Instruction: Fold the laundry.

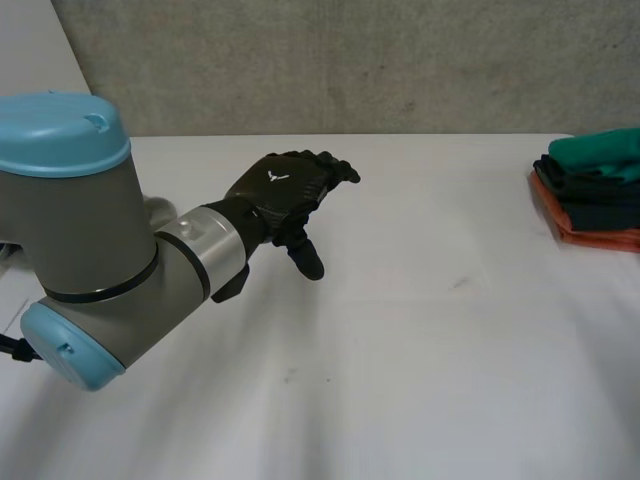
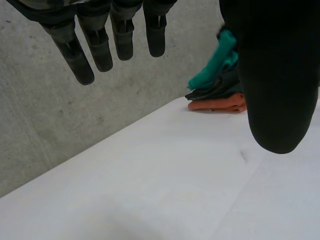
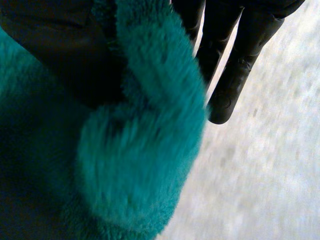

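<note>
My left hand (image 1: 285,190) hovers open over the white table (image 1: 420,340), left of the middle, fingers (image 2: 100,45) straight and thumb (image 2: 275,75) apart, holding nothing. A stack of folded laundry (image 1: 595,195) lies at the table's far right: orange at the base, dark pieces in between, teal on top. The same stack (image 2: 220,85) lies beyond the left hand's fingertips. In the right wrist view my right hand (image 3: 235,65) is shut on a fluffy teal cloth (image 3: 135,165), which is bunched against its palm and hangs down past it.
A grey concrete wall (image 1: 350,60) runs behind the table's far edge. The left arm's grey elbow with its light-blue caps (image 1: 70,240) stands over the near left of the table.
</note>
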You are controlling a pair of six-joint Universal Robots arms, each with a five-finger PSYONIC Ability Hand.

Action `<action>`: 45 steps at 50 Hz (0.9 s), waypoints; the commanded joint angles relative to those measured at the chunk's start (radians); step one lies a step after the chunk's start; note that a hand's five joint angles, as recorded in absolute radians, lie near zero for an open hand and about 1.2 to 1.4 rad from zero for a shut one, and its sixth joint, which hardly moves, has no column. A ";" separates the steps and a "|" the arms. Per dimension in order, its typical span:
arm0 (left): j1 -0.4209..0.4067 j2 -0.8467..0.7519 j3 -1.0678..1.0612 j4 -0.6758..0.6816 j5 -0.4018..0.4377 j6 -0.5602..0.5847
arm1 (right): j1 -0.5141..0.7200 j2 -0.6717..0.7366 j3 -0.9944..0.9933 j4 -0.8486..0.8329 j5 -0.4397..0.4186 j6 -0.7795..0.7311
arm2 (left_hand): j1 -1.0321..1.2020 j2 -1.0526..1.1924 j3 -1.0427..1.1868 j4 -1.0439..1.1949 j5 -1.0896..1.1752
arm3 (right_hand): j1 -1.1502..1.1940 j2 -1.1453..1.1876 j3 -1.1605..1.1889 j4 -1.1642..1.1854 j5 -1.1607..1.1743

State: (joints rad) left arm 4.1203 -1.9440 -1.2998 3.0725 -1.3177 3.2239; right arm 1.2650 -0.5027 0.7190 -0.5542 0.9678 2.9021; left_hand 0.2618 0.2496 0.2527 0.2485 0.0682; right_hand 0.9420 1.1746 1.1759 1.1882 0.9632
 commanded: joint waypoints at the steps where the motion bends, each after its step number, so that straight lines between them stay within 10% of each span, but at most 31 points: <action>1: -0.002 -0.006 -0.001 0.000 0.000 -0.003 | -0.061 -0.062 0.230 -0.058 -0.037 -0.149 | 0.005 0.017 0.014 0.018 0.024 | 0.454 0.222 0.220 0.208 0.259; 3: 0.000 -0.004 -0.001 0.000 0.000 -0.003 | -0.075 -0.109 0.279 -0.043 -0.034 -0.147 | 0.005 0.017 0.014 0.018 0.024 | 0.454 0.222 0.220 0.208 0.259; 7: -0.003 0.000 0.001 0.002 0.000 -0.009 | -0.073 -0.198 0.341 0.000 -0.034 -0.147 | 0.002 0.014 0.011 0.015 0.021 | -0.767 -1.000 -1.001 -1.014 -0.963; 23: -0.026 0.077 -0.039 0.003 0.057 -0.047 | -0.095 -0.419 0.376 0.263 0.011 -0.185 | -0.001 0.011 0.008 0.012 0.018 | -0.767 -1.000 -1.001 -1.014 -0.963; 31: -0.032 0.160 -0.059 0.005 0.120 -0.058 | -0.159 -0.510 0.379 0.427 0.215 -0.392 | 0.002 0.014 0.011 0.015 0.021 | -0.767 -1.000 -1.001 -1.014 -0.963; 37: -0.035 0.194 -0.065 0.005 0.121 -0.073 | -0.162 -0.583 0.300 0.425 0.521 -0.606 | -0.001 0.011 0.008 0.012 0.018 | -0.767 -1.000 -1.001 -1.014 -0.963; 45: -0.034 0.201 -0.064 0.006 0.121 -0.073 | 0.022 -0.668 0.325 0.172 0.523 -0.482 | -0.004 0.008 0.005 0.009 0.015 | -0.767 -1.000 -1.001 -1.014 -0.963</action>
State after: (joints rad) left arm 4.0850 -1.7441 -1.3656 3.0776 -1.1945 3.1517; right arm 1.1350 -1.1007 1.0089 -0.1948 1.4993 2.3021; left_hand 0.2618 0.2495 0.2527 0.2485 0.0682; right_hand 0.2051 0.2235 0.2149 0.2371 0.0646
